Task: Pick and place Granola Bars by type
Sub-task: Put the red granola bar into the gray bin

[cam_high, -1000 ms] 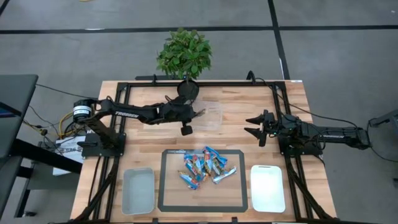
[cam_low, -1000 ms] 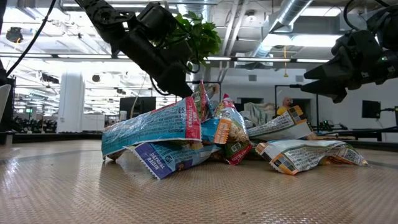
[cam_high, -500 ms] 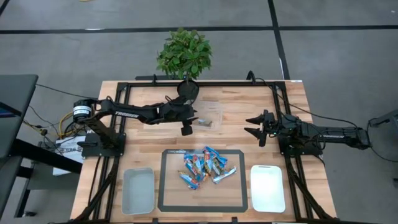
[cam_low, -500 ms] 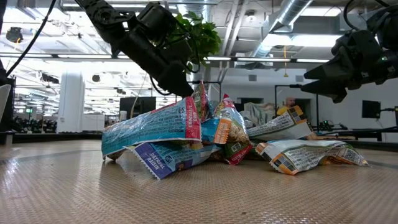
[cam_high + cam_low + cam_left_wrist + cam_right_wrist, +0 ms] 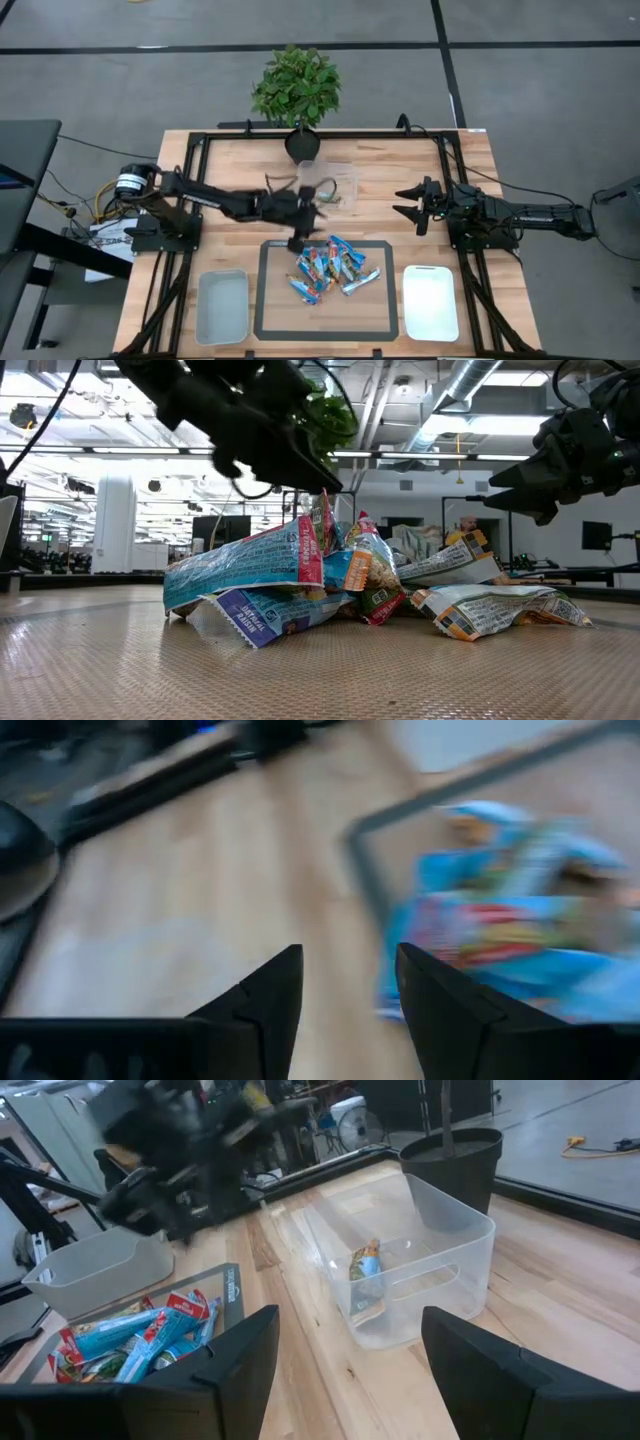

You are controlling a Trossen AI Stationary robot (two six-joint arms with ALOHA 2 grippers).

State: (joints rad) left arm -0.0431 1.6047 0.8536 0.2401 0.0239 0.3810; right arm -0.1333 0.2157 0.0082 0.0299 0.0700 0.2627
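A light wooden table (image 5: 230, 160) fills the middle of the high view, edged by a black metal frame and standing on a grey floor crossed by dark lines. At the top centre a leafy potted plant (image 5: 296, 88) stands on the table's far edge, and just below it sits a clear bin (image 5: 340, 184) holding one wrapped bar (image 5: 366, 1269). In the lower middle lies a dark-framed mat (image 5: 272, 300) with the pile of granola bars (image 5: 328, 268) on its upper half, mostly blue wrappers with some red and orange. A pale bin (image 5: 222, 306) sits at the lower left of the mat and a white bin (image 5: 431, 302) at its lower right. The left gripper (image 5: 297, 243) reaches in from the left and hangs over the mat's upper edge, just beside the pile; in its wrist view the fingers (image 5: 262, 995) are spread with nothing between them. The right gripper (image 5: 408, 203) waits at the right of the table, its fingers spread and empty. In the low view the room behind shows ceiling pipes, strip lights and white columns.
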